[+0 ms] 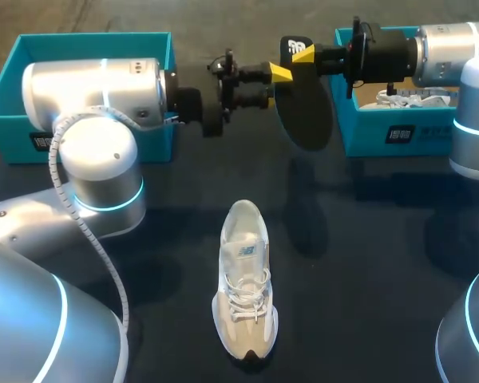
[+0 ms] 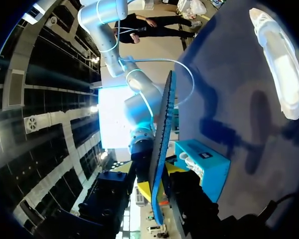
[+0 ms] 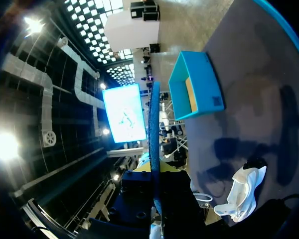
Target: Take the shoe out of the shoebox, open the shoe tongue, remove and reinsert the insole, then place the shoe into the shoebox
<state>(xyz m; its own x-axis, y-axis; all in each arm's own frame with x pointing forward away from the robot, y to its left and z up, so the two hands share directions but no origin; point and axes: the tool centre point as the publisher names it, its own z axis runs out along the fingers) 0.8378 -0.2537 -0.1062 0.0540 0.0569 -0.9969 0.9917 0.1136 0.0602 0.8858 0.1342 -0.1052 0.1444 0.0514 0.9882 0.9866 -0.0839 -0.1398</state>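
A black insole with a blue edge hangs in the air above the table's far middle, held between both arms. My right gripper is shut on its upper edge. My left gripper comes in from the left and is shut on the side of the insole. In the left wrist view the insole stands edge-on between the left gripper's fingers. The right wrist view shows the insole running up from the right gripper. The white and beige shoe lies on the dark table near the front, toe pointing toward me.
A blue shoebox stands at the far left, partly behind my left arm. A second blue shoebox at the far right holds something white. The shoe lies well below both grippers.
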